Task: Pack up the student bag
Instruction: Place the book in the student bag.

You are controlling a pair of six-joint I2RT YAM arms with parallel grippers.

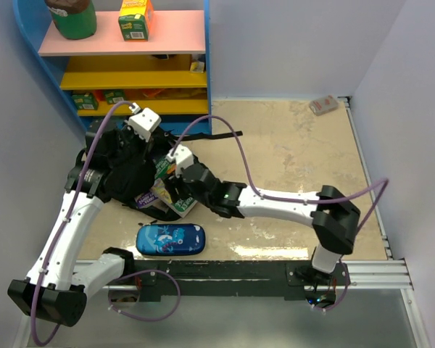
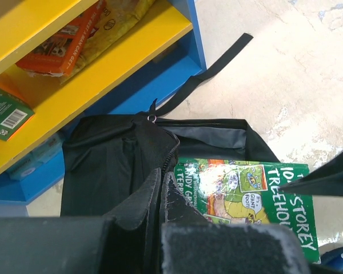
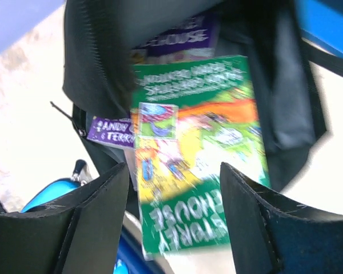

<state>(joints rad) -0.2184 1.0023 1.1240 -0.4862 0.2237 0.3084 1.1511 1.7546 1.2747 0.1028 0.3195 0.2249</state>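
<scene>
The student bag (image 1: 123, 170) is a black backpack lying open on the floor in front of the shelf. My left gripper (image 1: 138, 138) is shut on the bag's zip edge (image 2: 160, 171) and holds the fabric between its fingers (image 2: 137, 200). A green Treehouse book (image 3: 194, 142) lies half in the bag's mouth, its lower end sticking out. My right gripper (image 3: 174, 166) is open just above that lower end, and its fingers (image 3: 103, 211) do not touch the blurred book. Purple books (image 3: 177, 37) show deeper inside the bag. The green book (image 2: 246, 194) also shows in the left wrist view.
A blue pencil case (image 1: 170, 239) lies on the floor just in front of the bag. The blue and yellow shelf unit (image 1: 130, 80) holding boxes stands behind the bag. A bag strap (image 2: 211, 68) trails across the floor. A small packet (image 1: 323, 105) lies far right.
</scene>
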